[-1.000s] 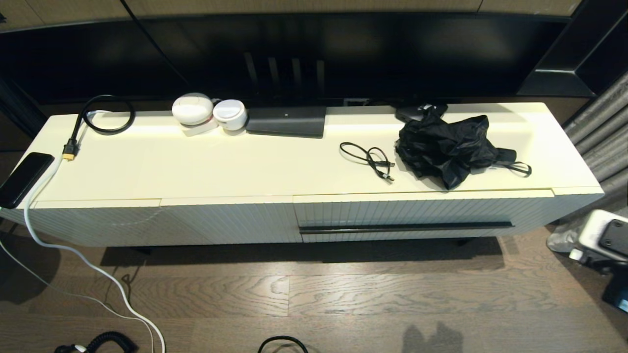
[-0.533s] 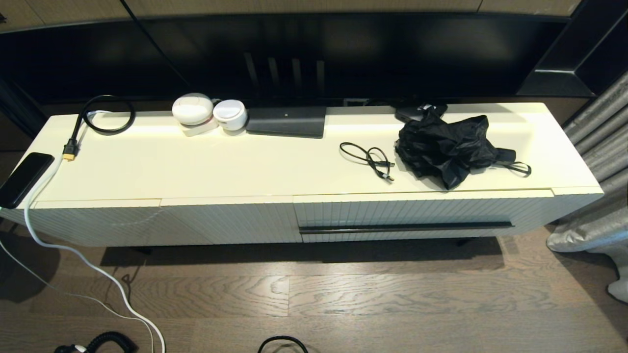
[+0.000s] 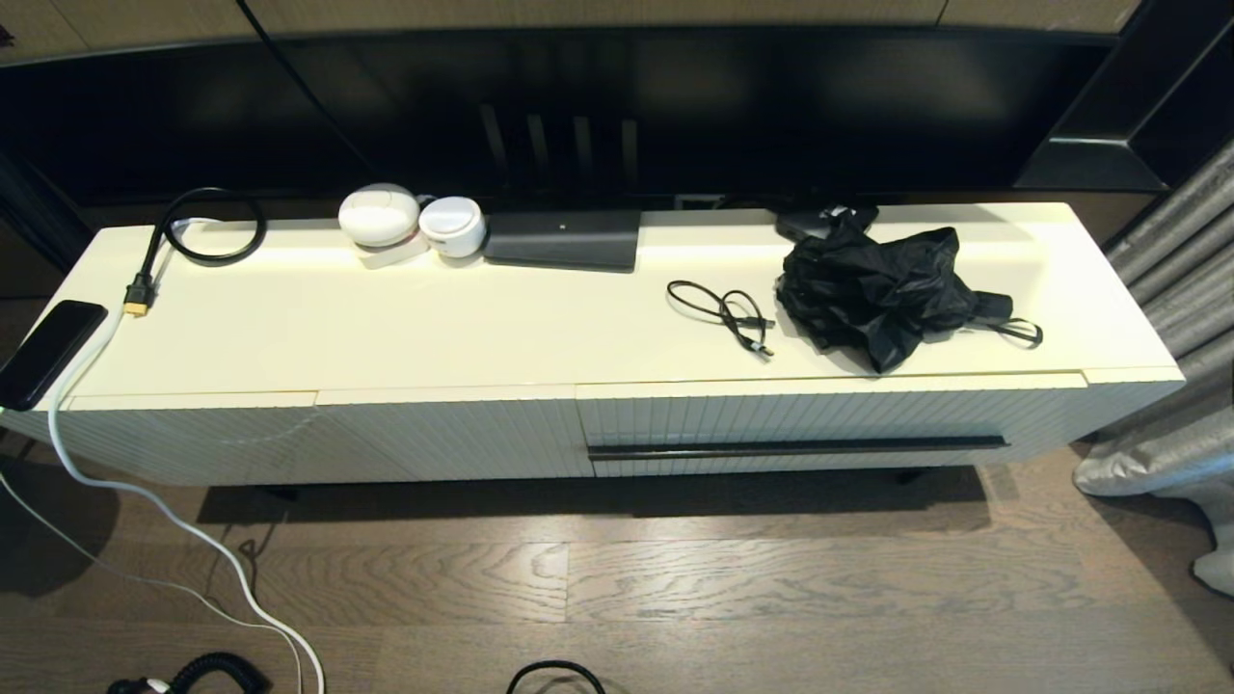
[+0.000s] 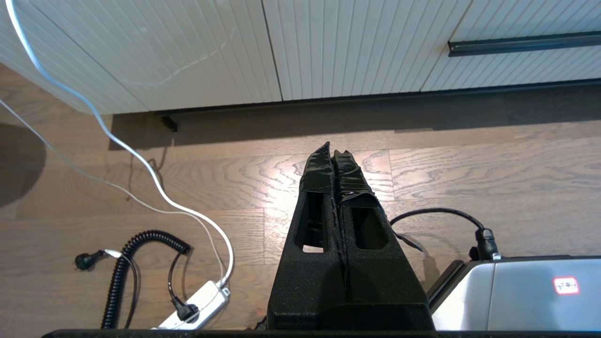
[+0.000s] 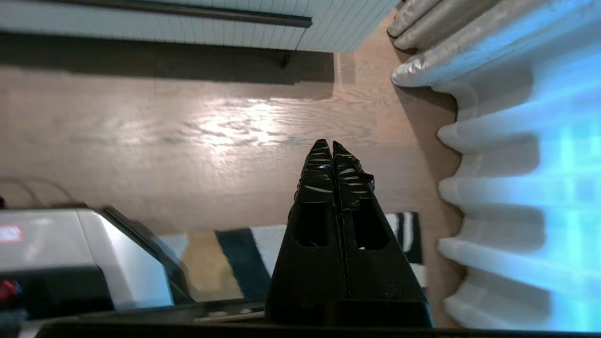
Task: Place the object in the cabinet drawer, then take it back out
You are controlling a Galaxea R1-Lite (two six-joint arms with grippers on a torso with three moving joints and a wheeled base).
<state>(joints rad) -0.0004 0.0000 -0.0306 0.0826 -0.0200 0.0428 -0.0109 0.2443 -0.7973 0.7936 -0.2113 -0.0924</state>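
Note:
The cabinet drawer (image 3: 829,416) is closed, its ribbed cream front carrying a long black bar handle (image 3: 798,446). On the cabinet top above it lie a crumpled black folded umbrella (image 3: 882,287) and a small coiled black cable (image 3: 725,310). Neither arm shows in the head view. My left gripper (image 4: 333,151) is shut and empty, low over the wood floor in front of the cabinet, with the handle (image 4: 523,43) far off. My right gripper (image 5: 327,144) is also shut and empty above the floor beside the curtain, and the handle (image 5: 188,9) is distant.
On the cabinet top (image 3: 434,328) are a phone (image 3: 48,352), a looped black cable (image 3: 207,226), two white round devices (image 3: 379,216) and a black box (image 3: 563,238). A white cord (image 3: 145,501) trails to a power strip (image 4: 197,305). Curtain (image 3: 1171,260) at right.
The right arm, seen at the head view's right edge a second ago, has pulled back out of sight. The drawer and the things on the cabinet have not moved.

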